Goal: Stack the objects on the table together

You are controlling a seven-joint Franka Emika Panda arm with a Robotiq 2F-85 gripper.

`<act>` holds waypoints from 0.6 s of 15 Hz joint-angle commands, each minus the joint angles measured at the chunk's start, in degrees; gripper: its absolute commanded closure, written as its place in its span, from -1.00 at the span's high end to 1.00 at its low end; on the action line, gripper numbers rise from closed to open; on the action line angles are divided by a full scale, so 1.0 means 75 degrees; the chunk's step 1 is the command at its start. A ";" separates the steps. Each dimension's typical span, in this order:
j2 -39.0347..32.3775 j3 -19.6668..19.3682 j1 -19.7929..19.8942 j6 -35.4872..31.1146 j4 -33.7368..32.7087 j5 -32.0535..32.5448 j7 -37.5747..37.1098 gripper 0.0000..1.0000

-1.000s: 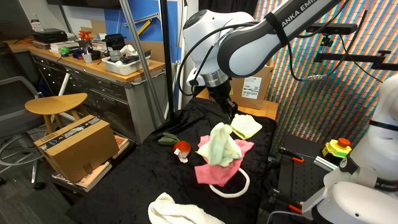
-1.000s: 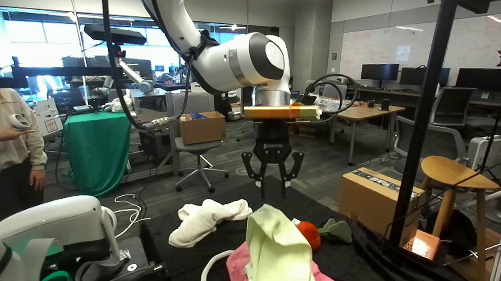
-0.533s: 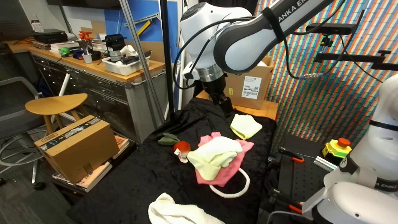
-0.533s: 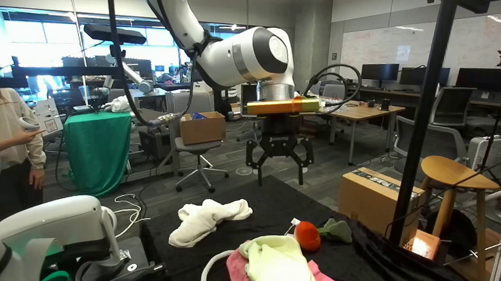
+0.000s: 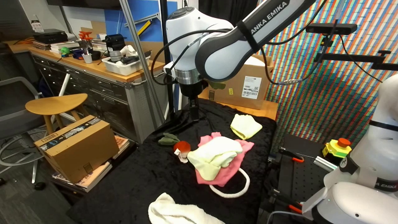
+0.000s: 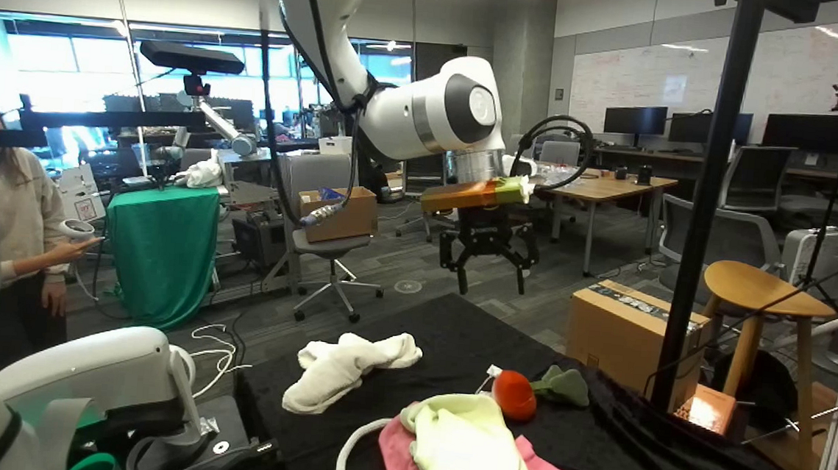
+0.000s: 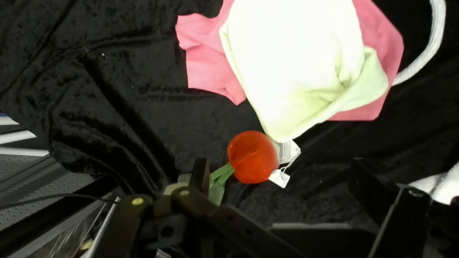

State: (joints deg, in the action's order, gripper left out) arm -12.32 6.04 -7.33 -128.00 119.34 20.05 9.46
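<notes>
stacking looked half done: pale green cloth [image 5: 214,155] lay on the pink cloth [image 5: 224,178] near the table's [image 5: 146,183] right edge in an exterior view. yellow cloth [image 5: 246,126] (far right corner), white cloth [image 6: 339,372] and red toy [image 7: 253,157] weren't stacked yet. fingers [image 6: 462,281] hung wide open, empty.

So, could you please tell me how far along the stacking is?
Seemingly done: the yellow cloth lies on the pink cloth. In hand: nothing; the jaws stand open and empty. Probably left to stack: the white cloth, the red toy and the second yellow cloth, none of which lies on the pink one.
</notes>
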 commanded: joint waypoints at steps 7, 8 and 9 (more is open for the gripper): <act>-0.2139 -0.0355 -0.0601 -0.0888 -0.1676 -0.0010 -0.2705 1.00; -0.2346 -0.0427 -0.0691 -0.0921 -0.1809 0.0022 -0.2922 1.00; -0.2531 -0.0485 -0.0756 -0.0955 -0.1928 -0.0011 -0.3086 1.00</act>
State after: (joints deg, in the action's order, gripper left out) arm -26.78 4.39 -10.78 -134.18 109.21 20.05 -9.25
